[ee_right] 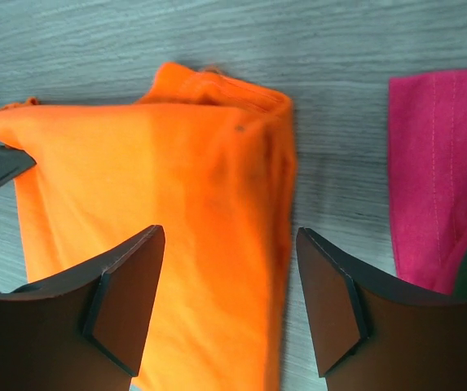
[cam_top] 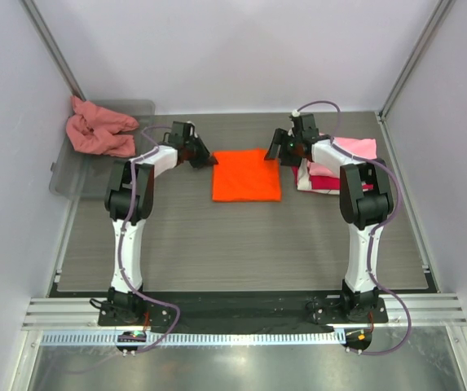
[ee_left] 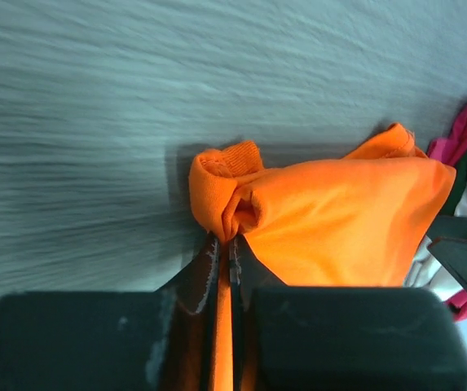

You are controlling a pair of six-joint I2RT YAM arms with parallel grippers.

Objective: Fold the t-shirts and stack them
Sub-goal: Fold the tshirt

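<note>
Folding the orange t-shirt (cam_top: 246,175) looks nearly done: it lies squared in the middle of the worktop (cam_top: 217,244). Your left end effector (ee_left: 225,244) pinches its corner; your right end effector (ee_right: 229,236) hovers spread over the opposite edge. Next, you probably grip there and then let go, leaving it flat on the worktop. No writing is legible.

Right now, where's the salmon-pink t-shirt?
Top view, far-left corner: the salmon-pink t-shirt lies crumpled in the clear grey tray, left of the left pincer.

Grey wood-grain table (cam_top: 241,244), enclosed by plain white walls (cam_top: 233,49) left, far and right; metal posts (cam_top: 51,45) in far corners; aluminium rail (cam_top: 233,314) near.
</note>
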